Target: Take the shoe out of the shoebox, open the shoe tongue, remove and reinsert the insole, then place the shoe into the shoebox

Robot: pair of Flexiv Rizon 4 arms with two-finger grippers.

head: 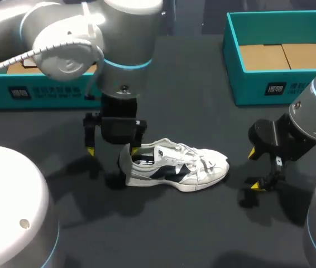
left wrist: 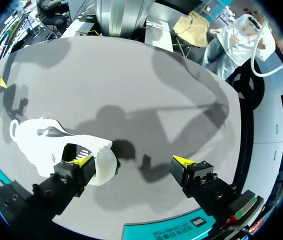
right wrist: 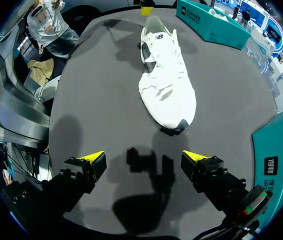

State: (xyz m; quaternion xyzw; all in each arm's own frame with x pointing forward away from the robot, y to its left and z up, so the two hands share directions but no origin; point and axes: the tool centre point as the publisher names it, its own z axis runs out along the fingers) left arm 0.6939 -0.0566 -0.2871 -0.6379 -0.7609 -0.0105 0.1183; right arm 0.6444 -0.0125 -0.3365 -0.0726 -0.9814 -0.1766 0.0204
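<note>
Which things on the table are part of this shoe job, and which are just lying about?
Job:
white shoe, upright mid-table
teal shoebox, open, right rear
left pincer, open, at the shoe's heel
right pincer, open, just off the toe

Lying about:
second teal box, left rear, partly hidden; its role is unclear

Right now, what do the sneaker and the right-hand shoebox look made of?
The sneaker: the white upper looks like smooth leather or a synthetic, matte, with dark side panels and cloth laces; the sole is probably rubber. The shoebox: cardboard by its look, with matte teal-printed walls and plain brown board flaps showing inside.
</note>
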